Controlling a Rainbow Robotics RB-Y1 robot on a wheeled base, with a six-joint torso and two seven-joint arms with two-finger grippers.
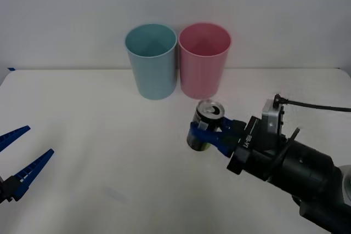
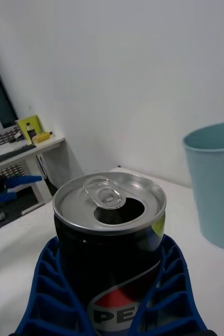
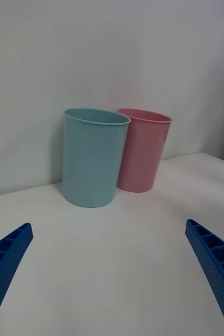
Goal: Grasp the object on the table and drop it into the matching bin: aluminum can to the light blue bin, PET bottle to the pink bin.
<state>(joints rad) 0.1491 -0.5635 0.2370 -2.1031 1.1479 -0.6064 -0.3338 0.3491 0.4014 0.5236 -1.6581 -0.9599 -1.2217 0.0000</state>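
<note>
Right gripper (image 1: 211,134) is seen clamped on the aluminum can (image 1: 205,125), its blue ribbed fingers (image 2: 49,294) pressed against both sides of the dark body. The can is held upright, silver top and pull-tab opening facing up, in front of the pink bin (image 1: 203,60) and near it. Whether the can's base touches the table (image 1: 109,152) cannot be told. The light blue bin (image 1: 151,60) stands just beside the pink bin, on its left, both upright at the table's far edge. Left gripper (image 1: 16,160) is held at the near left of the table, fingers spread apart, nothing between them.
</note>
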